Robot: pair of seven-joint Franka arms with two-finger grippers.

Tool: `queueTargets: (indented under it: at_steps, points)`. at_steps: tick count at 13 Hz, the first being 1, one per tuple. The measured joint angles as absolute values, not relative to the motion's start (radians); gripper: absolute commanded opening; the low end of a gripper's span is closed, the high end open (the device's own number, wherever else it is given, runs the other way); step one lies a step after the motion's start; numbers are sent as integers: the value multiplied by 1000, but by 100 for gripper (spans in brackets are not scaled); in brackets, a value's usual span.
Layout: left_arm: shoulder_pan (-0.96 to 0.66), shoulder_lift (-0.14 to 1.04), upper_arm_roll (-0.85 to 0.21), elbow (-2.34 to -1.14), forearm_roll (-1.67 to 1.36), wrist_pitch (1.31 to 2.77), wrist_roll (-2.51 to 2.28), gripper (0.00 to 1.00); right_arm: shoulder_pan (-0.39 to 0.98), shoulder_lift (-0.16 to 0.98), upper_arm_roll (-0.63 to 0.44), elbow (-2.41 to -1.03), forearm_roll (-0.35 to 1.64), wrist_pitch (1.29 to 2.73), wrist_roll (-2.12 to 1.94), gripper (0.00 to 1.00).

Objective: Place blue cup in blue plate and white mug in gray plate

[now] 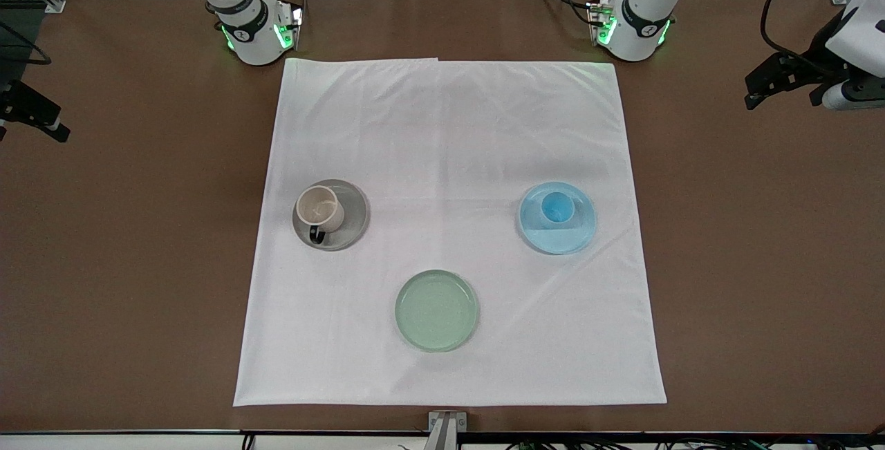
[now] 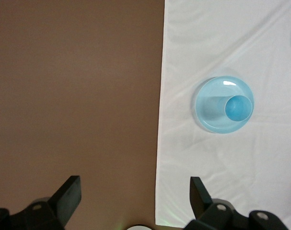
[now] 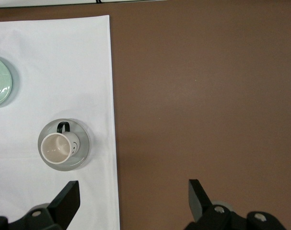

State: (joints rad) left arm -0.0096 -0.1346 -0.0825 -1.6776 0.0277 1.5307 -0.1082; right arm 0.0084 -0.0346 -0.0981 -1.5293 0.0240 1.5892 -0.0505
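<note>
You have little left to spoil here: the white mug (image 1: 320,209) stands upright on the gray plate (image 1: 351,225), and the blue cup (image 1: 556,208) stands on the blue plate (image 1: 563,239), so the task looks done.

The left gripper (image 2: 135,196) hangs with its jaws spread wide and empty over the bare brown table (image 1: 726,263) at the edge of the white cloth (image 1: 442,125), the cup and its plate well clear of the fingers. The right gripper (image 3: 133,199) is likewise released and empty, the mug well apart from its jaws.

The risk, I judge, is a low sweep back in: a finger could snag the loose, creased cloth and drag the plates, or tip the tall mug, whose black handle (image 1: 317,234) overhangs toward the rim. The pale green plate (image 1: 436,310) sits unused.
</note>
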Motion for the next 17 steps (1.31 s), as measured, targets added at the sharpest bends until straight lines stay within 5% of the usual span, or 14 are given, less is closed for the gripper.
queueTargets:
  at_steps: [17]
  points:
    - [-12,-130,-85,-1660,26,1528,-108,100,9,-32,-91,-1524,23,1589,-50,100]
